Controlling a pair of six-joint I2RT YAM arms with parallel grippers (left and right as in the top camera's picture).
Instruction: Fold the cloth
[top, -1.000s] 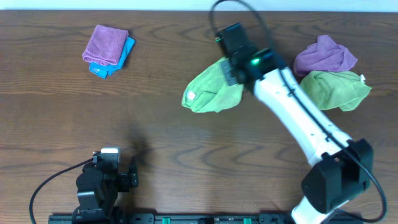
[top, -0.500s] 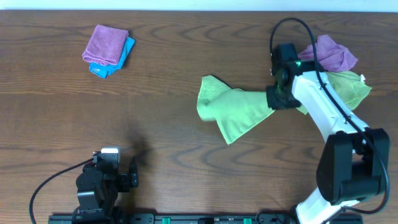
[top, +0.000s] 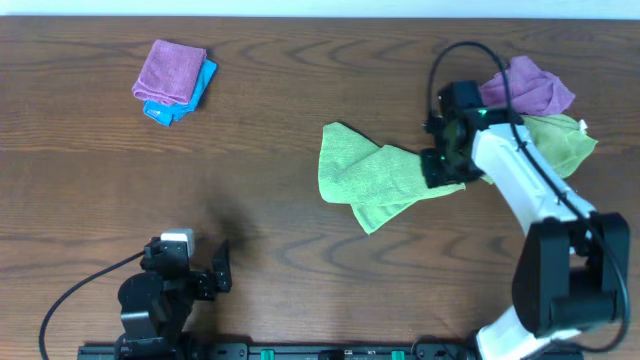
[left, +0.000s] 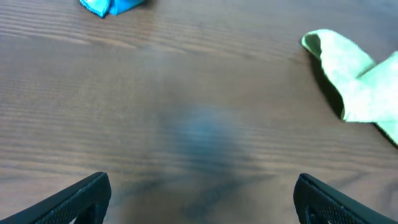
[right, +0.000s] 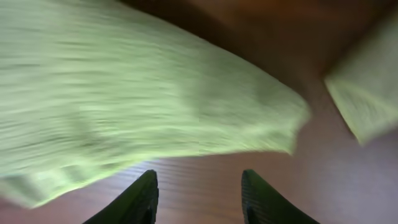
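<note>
A light green cloth (top: 370, 180) lies rumpled and partly spread on the wooden table, right of centre. It also shows in the right wrist view (right: 137, 93) and at the right edge of the left wrist view (left: 357, 87). My right gripper (top: 440, 165) is at the cloth's right end, open, with bare table between its fingers (right: 199, 193) and the cloth's edge just beyond them. My left gripper (top: 195, 275) is open and empty near the front left edge (left: 199, 199), far from the cloth.
A folded purple cloth (top: 170, 70) lies on a blue cloth (top: 185, 98) at the back left; the blue one shows in the left wrist view (left: 112, 5). A crumpled purple cloth (top: 530, 88) and another green cloth (top: 550, 140) lie at the back right.
My right gripper dragged the green cloth rightward, spreading it out, then let go and now sits open at its right end. The left gripper shifted slightly.
</note>
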